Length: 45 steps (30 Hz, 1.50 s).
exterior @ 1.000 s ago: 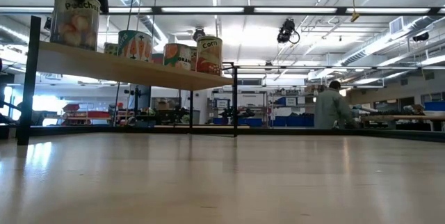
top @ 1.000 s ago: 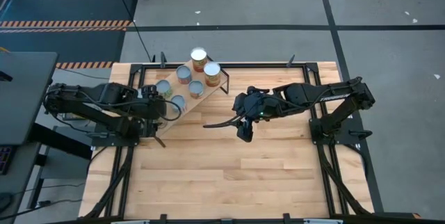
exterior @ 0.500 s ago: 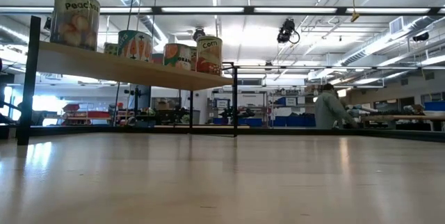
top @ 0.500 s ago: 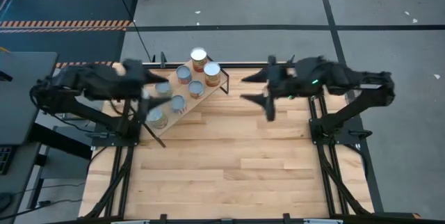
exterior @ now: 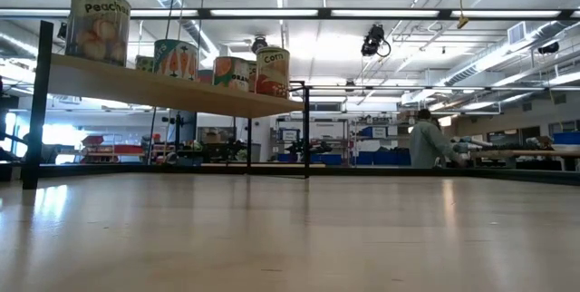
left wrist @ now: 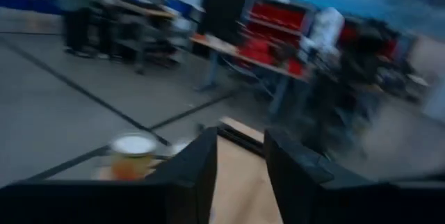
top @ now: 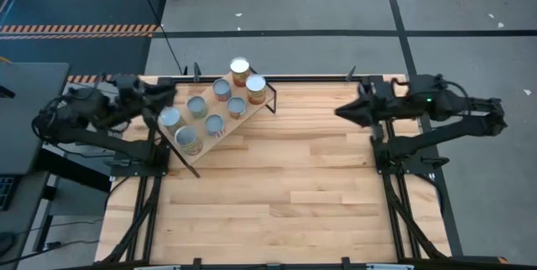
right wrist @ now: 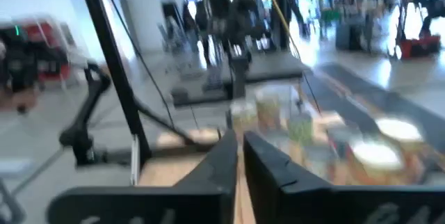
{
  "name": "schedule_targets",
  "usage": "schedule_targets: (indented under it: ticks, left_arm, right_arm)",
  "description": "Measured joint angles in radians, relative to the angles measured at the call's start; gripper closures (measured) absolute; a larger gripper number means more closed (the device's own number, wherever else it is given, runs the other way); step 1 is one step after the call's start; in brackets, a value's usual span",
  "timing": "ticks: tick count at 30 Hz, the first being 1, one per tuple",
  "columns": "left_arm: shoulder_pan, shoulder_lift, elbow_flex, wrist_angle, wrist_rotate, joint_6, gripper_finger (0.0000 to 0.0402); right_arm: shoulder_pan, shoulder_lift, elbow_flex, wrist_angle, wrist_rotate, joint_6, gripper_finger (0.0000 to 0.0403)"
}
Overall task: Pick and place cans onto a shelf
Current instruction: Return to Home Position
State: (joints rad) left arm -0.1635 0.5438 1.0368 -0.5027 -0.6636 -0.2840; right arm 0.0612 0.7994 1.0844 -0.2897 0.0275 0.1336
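1. We see the left gripper (top: 161,95) above the table's (top: 277,194) far left corner. Its jaws are parted, with a clear gap between them, and they hold nothing.
2. The shelf (exterior: 163,91) stands just beside these jaws, and its nearest end is close to them. In the left wrist view one tin with a silver top and an orange label (left wrist: 132,156) shows ahead of the jaws, a little to one side.
3. The right gripper (top: 346,111) is over the far right part of the table, and its jaws point toward the shelf. The two fingers are almost together, with only a thin slit between them, and nothing is between them.
4. The shelf is well apart from the right jaws, with bare table between. In the right wrist view we see blurred tins ahead of these jaws.
5. We count eight cans (top: 214,124) from above, all on the tilted board and none in any jaws.
6. In the low view the can marked Peaches (exterior: 98,24) stands on the high end of the board and the can marked Corn (exterior: 272,72) on the low end.
7. A person (exterior: 426,140) stands in the room behind the table.
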Motion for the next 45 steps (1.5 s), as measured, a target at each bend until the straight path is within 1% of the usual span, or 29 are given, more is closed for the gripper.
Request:
schedule_targets:
  ticks: [1, 3, 5, 7, 8, 12, 14, 16, 19, 22, 25, 27, 32, 33, 34, 36, 38, 39, 42, 43, 45]
  left_arm:
    - [0.0, -0.028, -0.006, -0.015, -0.036, -0.009, 0.0282]
    - [0.0, -0.077, -0.01, -0.069, -0.073, -0.013, 0.0293]
    - [0.0, -0.116, -0.011, -0.087, -0.073, -0.05, 0.0299]
    - [0.0, -0.144, -0.01, -0.093, -0.073, -0.121, 0.0302]
    - [0.0, -0.149, -0.01, -0.095, -0.073, -0.135, 0.0303]
    - [0.0, -0.149, -0.016, -0.1, -0.076, -0.034, 0.0303]
    - [0.0, -0.15, -0.034, -0.088, -0.06, -0.026, 0.0303]
    - [0.0, -0.155, -0.074, -0.076, -0.033, -0.026, 0.0303]
    - [0.0, -0.179, -0.183, 0.044, 0.001, 0.011, 0.0303]
    - [0.0, -0.216, -0.314, 0.204, 0.093, 0.086, 0.0303]
    - [-0.001, -0.268, -0.424, 0.343, 0.18, 0.11, 0.0303]
    - [0.0, -0.302, -0.482, 0.414, 0.259, 0.113, 0.0303]
    - [-0.001, -0.385, -0.586, 0.585, 0.552, 0.093, 0.0303]
    - [-0.001, -0.398, -0.604, 0.615, 0.606, 0.082, 0.0303]
    - [-0.001, -0.408, -0.621, 0.639, 0.655, 0.069, 0.0303]
    - [-0.003, -0.429, -0.656, 0.683, 0.744, 0.046, 0.0303]
    - [-0.005, -0.445, -0.69, 0.764, 0.836, 0.014, 0.0303]
    - [-0.003, -0.451, -0.716, 0.807, 0.887, -0.003, 0.0303]
    - [-0.005, -0.451, -0.801, 1.027, 1.029, -0.102, 0.0303]
    - [-0.01, -0.446, -0.83, 1.107, 1.059, -0.14, 0.0303]
    - [-0.029, -0.444, -0.893, 1.246, 1.084, -0.216, 0.0303]
  right_arm:
    - [0.0, -0.036, -0.012, -0.058, 0.0, 0.003, 0.0375]
    - [0.003, -0.097, -0.04, -0.11, 0.0, 0.03, 0.0388]
    - [0.004, -0.15, -0.063, -0.148, 0.002, 0.018, 0.0396]
    - [0.004, -0.189, -0.091, -0.177, 0.005, 0.025, 0.0398]
    - [0.004, -0.208, -0.106, -0.173, 0.015, 0.024, 0.0398]
    - [0.004, -0.254, -0.189, -0.17, 0.109, -0.014, 0.0387]
    - [0.002, -0.265, -0.245, -0.154, 0.146, 0.034, 0.0379]
    - [-0.007, -0.28, -0.305, -0.117, 0.181, 0.129, 0.0373]
    - [-0.025, -0.315, -0.402, -0.018, 0.163, 0.156, 0.0369]
    - [-0.05, -0.383, -0.481, 0.061, 0.154, 0.153, 0.037]
    - [-0.082, -0.488, -0.535, 0.087, 0.148, 0.156, 0.0371]
    - [-0.097, -0.571, -0.563, 0.092, 0.121, 0.156, 0.0371]
    - [-0.108, -0.775, -0.614, 0.094, 0.102, 0.14, 0.0369]
    - [-0.108, -0.8, -0.625, 0.096, 0.102, 0.136, 0.0369]
    - [-0.108, -0.795, -0.625, 0.11, 0.102, 0.134, 0.0369]
    - [-0.108, -0.79, -0.618, 0.05, 0.102, 0.127, 0.0369]
    - [-0.108, -0.781, -0.613, 0.089, 0.102, 0.144, 0.0369]
    - [-0.109, -0.795, -0.625, 0.074, 0.101, 0.155, 0.0369]
    - [-0.108, -0.794, -0.644, 0.057, 0.078, 0.184, 0.0369]
    - [-0.109, -0.794, -0.648, 0.058, 0.076, 0.195, 0.0369]
    - [-0.109, -0.796, -0.665, 0.072, 0.076, 0.222, 0.0369]
